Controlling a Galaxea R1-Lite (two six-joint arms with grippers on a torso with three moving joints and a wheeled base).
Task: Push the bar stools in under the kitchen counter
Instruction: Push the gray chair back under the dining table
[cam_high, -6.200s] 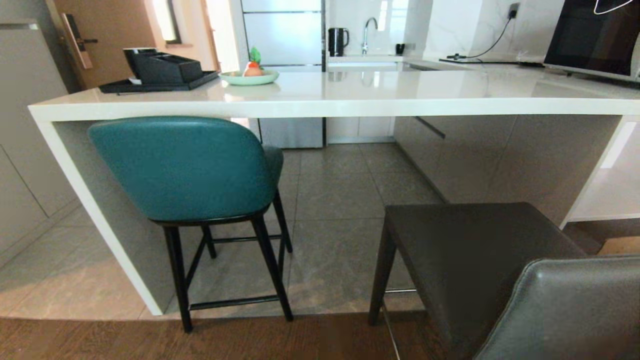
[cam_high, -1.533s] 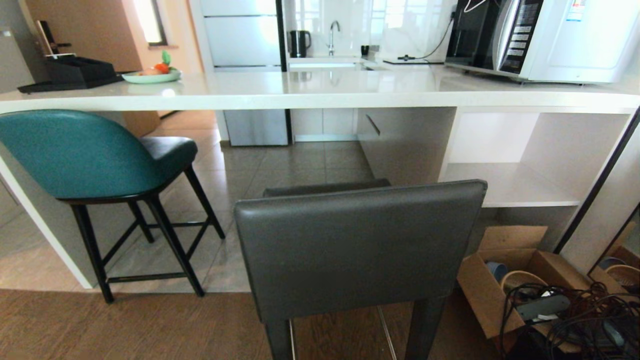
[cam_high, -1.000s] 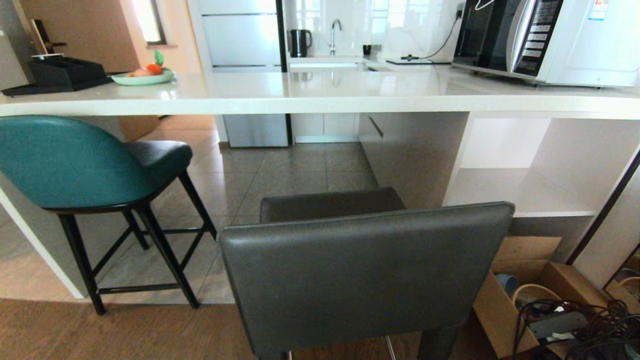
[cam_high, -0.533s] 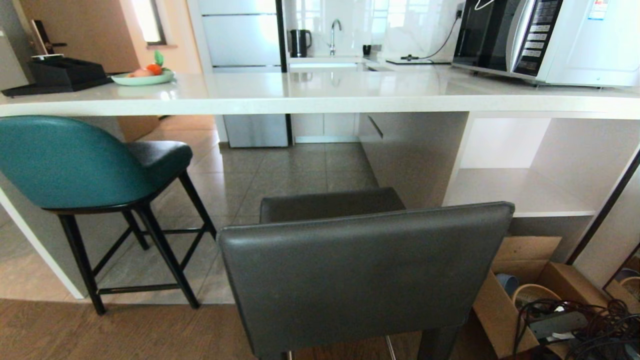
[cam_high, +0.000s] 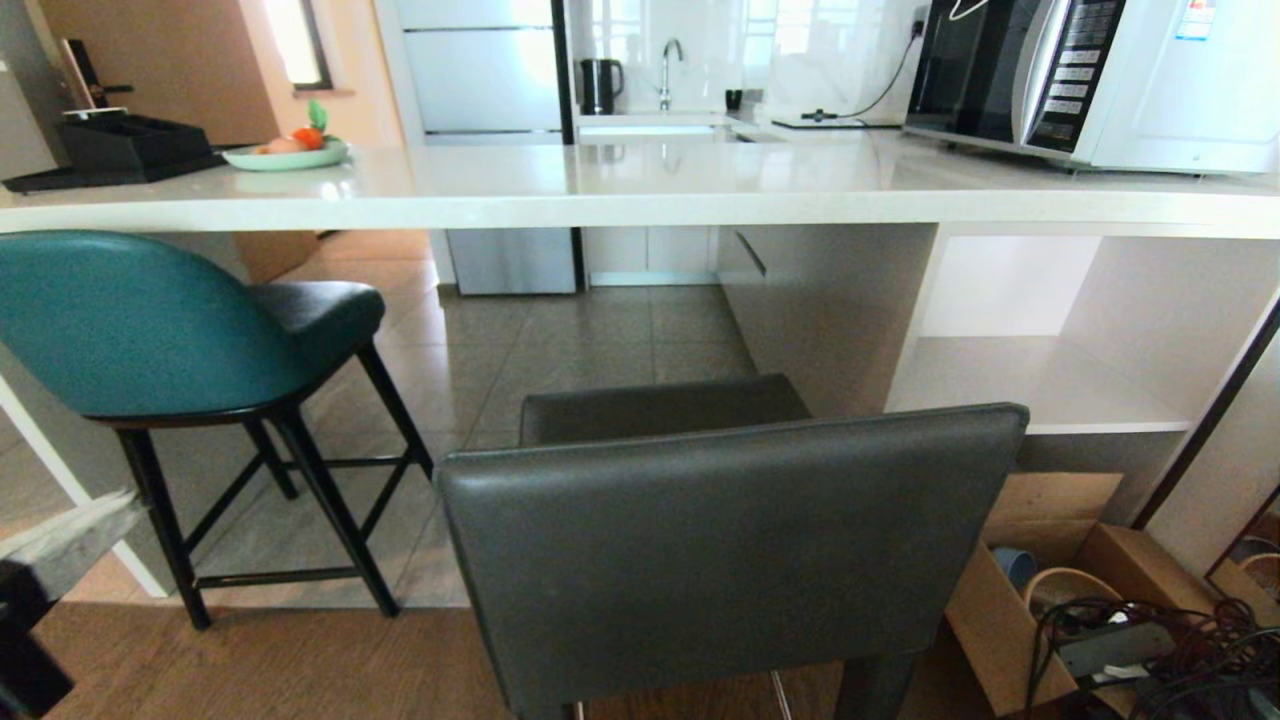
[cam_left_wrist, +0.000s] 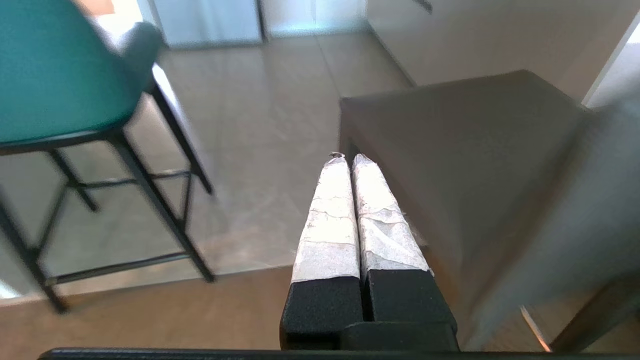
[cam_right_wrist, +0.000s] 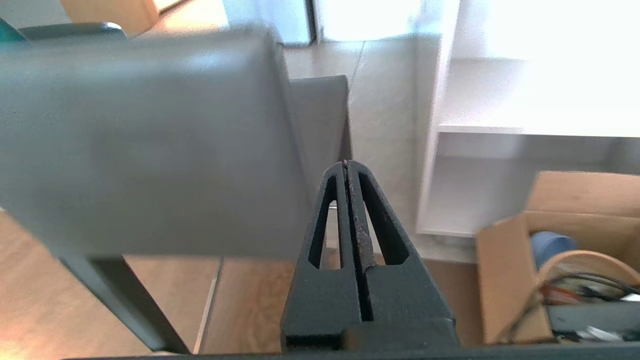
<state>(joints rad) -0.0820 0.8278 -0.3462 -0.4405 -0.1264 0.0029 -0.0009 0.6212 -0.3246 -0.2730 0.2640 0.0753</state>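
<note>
the left gripper has its two paper-wrapped fingers pressed flat together, holding nothing. it hangs free above the floor in the gap between the two bar stools. ahead of its tips and to its right is the seat of the grey stool, with the seat's near corner just past the tips; the stool's square back rises close on that same side. well off to the gripper's left stands the teal stool on thin black legs. in the head view this gripper shows only at the lower left edge, near the teal stool's outer leg.

the right gripper is pinched closed too, empty, just off the right edge of the grey stool's back and not touching it. beyond its tips is a white open shelf unit; to its right sits a cardboard box of cables.

the grey stool stands out from the kitchen counter, only its seat front near the slab edge. the teal stool sits with its seat under the counter at the end panel.
</note>
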